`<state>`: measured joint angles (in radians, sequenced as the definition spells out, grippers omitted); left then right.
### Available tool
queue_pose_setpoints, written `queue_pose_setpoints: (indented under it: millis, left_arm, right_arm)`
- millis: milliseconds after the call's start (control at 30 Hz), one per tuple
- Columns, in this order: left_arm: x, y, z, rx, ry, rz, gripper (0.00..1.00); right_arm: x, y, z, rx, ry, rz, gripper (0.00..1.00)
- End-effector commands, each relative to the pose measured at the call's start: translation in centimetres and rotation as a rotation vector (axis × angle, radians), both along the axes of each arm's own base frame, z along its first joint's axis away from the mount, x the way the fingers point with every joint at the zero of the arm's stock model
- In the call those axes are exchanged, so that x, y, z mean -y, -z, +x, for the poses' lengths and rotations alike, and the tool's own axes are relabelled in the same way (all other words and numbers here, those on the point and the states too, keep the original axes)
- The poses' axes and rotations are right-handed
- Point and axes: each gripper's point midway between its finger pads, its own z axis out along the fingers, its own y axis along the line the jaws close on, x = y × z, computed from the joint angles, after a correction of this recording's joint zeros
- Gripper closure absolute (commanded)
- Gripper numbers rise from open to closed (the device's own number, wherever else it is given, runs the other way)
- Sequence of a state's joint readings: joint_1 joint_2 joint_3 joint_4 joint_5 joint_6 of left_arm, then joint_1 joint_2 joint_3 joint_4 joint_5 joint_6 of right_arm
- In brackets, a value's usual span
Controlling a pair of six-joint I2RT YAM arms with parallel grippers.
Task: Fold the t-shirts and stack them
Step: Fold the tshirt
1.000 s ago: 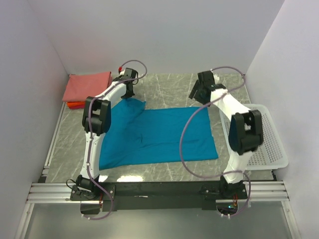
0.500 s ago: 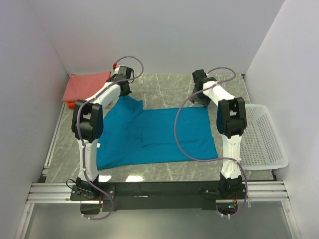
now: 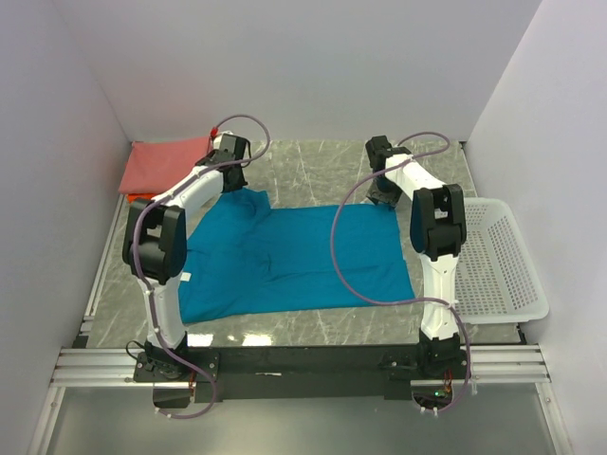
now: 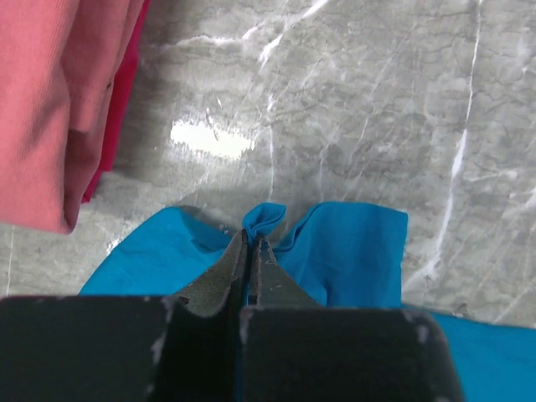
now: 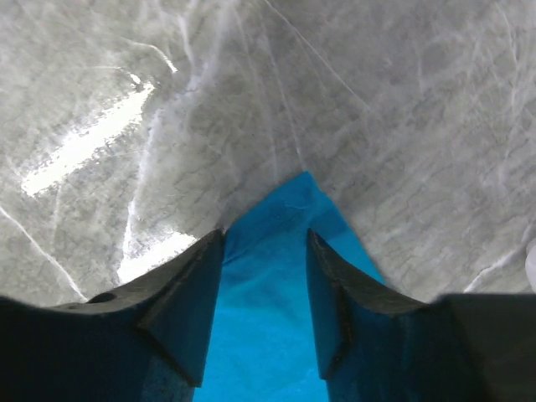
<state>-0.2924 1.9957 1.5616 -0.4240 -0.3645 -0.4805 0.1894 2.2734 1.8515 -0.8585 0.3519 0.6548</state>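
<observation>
Left end effector (image 4: pixel 249 240) tight on teal t-shirt (image 3: pixel 294 256) near salmon-pink stack (image 3: pixel 166 161); right end effector (image 5: pixel 264 243) half-open astride its corner.

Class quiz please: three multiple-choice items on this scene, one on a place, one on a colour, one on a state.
1. Where is the basket? A at the left; B at the right; C in the middle.
2. What colour is the spread shirt? A teal; B white; C yellow.
3. The left claw is: A wide open; B shut on the shirt; C out of view.
Answers: 1 B, it stands at the top view's right edge. 2 A, the cloth is teal in every view. 3 B, it pinches a teal fold.
</observation>
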Motion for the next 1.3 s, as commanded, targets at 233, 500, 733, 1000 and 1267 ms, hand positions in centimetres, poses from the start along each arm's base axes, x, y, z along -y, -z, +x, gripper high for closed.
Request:
queue_pose_setpoints:
  millis: [233, 500, 733, 1000, 1267]
  left_arm:
    - [0.8, -4.9, -0.3, 0.123, -0.002, -0.061, 0.99]
    - [0.5, -5.3, -1.8, 0.123, -0.034, -0.080, 0.99]
    - [-0.4, -5.7, -4.9, 0.095, -0.137, -0.124, 0.99]
    - [-1.0, -6.3, -9.9, 0.104, -0.225, -0.197, 0.99]
    - [-1.4, -6.6, -14.6, 0.097, -0.242, -0.179, 0.99]
  right_arm:
    - [1.3, -1.2, -0.3, 0.016, 0.064, -0.045, 0.86]
    - [0.4, -4.5, 1.5, 0.121, 0.001, -0.049, 1.00]
    - [-0.6, -6.4, 0.2, 0.170, -0.069, -0.049, 1.00]
    - [-1.0, -7.1, -2.1, 0.176, -0.106, -0.028, 1.00]
    - [-0.7, -8.4, -4.8, 0.188, -0.123, -0.017, 1.00]
